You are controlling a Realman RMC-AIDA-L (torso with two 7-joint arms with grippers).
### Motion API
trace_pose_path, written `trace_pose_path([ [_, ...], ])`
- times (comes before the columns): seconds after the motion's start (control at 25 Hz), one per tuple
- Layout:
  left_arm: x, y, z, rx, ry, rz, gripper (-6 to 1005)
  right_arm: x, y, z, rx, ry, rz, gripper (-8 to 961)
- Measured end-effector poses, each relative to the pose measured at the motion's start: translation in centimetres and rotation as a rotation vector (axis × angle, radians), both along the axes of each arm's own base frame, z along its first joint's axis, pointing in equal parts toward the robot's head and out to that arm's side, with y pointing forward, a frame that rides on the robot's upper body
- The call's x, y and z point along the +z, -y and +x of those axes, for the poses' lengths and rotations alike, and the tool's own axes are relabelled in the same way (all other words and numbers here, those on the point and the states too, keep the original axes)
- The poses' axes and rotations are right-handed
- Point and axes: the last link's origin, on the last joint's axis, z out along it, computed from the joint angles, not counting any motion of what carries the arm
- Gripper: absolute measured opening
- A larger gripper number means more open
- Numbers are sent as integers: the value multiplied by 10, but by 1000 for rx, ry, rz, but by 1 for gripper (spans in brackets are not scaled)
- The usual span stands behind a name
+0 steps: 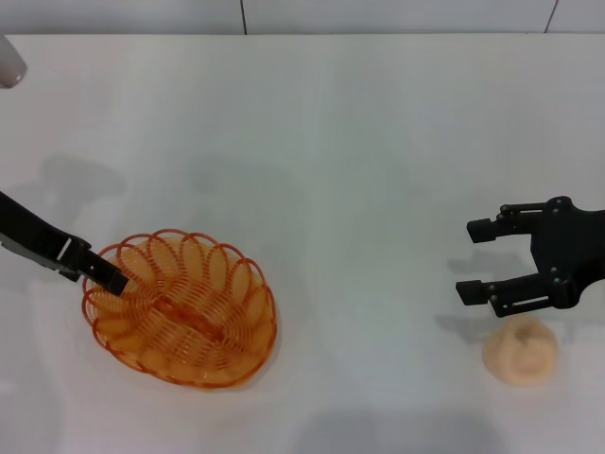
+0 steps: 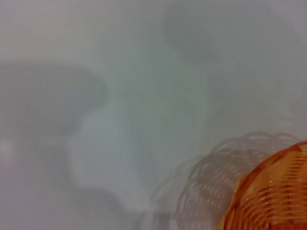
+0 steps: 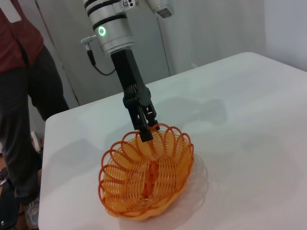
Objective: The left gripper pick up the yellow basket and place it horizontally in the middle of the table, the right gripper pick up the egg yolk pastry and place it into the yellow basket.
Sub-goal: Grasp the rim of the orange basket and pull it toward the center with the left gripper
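Observation:
The yellow basket (image 1: 180,307) (image 3: 146,179) (image 2: 273,196), an orange-yellow oval of open wire, sits at the front left of the white table (image 1: 359,142). My left gripper (image 1: 109,277) (image 3: 145,132) comes in from the left, shut on the basket's looped rim at its left end. I cannot tell whether the basket rests fully on the table. The egg yolk pastry (image 1: 520,350), a pale round bun, lies at the front right. My right gripper (image 1: 465,259) hovers just behind and left of it, open, with nothing between its fingers.
A person in dark trousers (image 3: 24,110) stands beyond the table's edge on the left arm's side. Part of my left arm shows at the far left corner. A tiled wall (image 1: 378,14) runs behind the table.

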Motion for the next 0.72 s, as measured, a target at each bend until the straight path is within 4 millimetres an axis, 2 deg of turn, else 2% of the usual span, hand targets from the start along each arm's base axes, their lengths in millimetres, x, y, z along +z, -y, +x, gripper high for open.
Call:
trace_pose_path([
  [0.2,-4,0,0,-2,-7,-7,776,0,0,0,-1,0,-1,815],
  [0.4,-5,-3,-1,-4,-17,9,597,0,0,0,-1,0,0,815],
  [0.72,-13,-6,0,-3,-31,1,491,0,0,0,1,0,-1,815],
])
